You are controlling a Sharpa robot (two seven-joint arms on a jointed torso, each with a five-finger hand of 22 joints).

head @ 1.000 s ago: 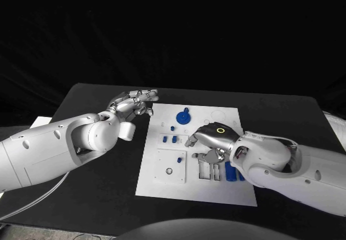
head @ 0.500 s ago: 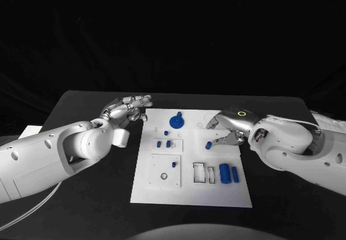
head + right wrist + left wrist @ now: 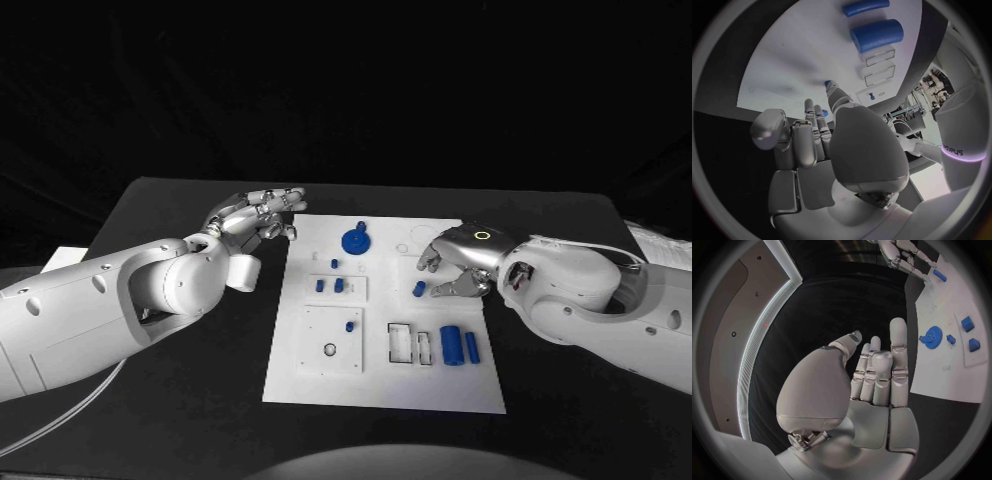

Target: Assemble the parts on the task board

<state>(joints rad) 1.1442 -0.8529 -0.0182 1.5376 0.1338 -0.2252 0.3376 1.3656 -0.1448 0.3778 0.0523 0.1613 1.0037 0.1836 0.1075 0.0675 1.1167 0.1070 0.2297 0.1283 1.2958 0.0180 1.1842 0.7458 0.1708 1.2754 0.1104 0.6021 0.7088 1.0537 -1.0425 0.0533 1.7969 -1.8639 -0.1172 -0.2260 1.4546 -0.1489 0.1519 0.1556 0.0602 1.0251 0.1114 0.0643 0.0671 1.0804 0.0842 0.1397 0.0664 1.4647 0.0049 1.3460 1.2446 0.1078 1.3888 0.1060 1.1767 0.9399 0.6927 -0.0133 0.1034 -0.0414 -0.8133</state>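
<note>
While the right hand reaches for a small blue peg on the white board, right of the blue gear, a loose grip could drop it; the left hand waits empty, fingers apart, left of the board.

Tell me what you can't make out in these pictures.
- Board recesses: too small to read, head view.
- Left hand palm: turned away, head view.
</note>
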